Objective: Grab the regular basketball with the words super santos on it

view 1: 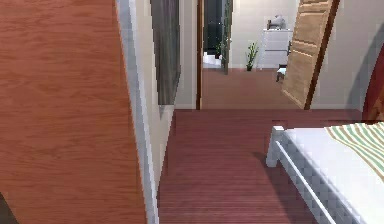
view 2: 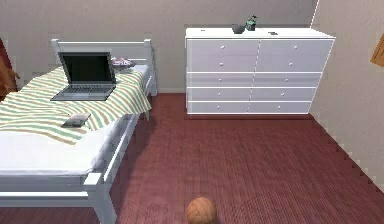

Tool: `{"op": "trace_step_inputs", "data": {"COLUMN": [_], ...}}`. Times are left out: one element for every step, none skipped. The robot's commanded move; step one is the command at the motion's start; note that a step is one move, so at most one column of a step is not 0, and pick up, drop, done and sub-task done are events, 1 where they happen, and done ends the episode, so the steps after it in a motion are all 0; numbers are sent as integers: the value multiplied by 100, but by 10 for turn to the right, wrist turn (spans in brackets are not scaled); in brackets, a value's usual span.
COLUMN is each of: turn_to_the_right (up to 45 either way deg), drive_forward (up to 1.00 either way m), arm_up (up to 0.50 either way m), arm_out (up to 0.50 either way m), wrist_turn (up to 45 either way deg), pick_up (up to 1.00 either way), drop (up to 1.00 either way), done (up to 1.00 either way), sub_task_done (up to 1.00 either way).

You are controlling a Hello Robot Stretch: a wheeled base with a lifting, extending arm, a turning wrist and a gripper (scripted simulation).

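Note:
An orange-brown ball (view 2: 201, 209) lies on the dark red wood floor near the bottom edge of the arm side view, a little right of the white bed's (view 2: 92, 182) foot corner. Its round shape and colour fit a basketball; any lettering on it is too small to make out.
A white bed with a striped cover (view 2: 70, 100) carries an open laptop (view 2: 85, 74). A white dresser (view 2: 257, 72) stands against the far wall. In the forward view a wooden door (view 1: 60, 110) looms close at the left, the bed's corner (view 1: 320, 160) at the right, and an open doorway (view 1: 240, 50) ahead.

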Motion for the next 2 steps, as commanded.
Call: {"op": "trace_step_inputs", "data": {"turn_to_the_right": [0, 0], "drive_forward": [0, 0], "arm_up": [10, 0], "arm_out": [0, 0], "wrist_turn": [0, 0], "pick_up": [0, 0], "drop": [0, 0], "done": [0, 100], "sub_task_done": [0, 0]}}
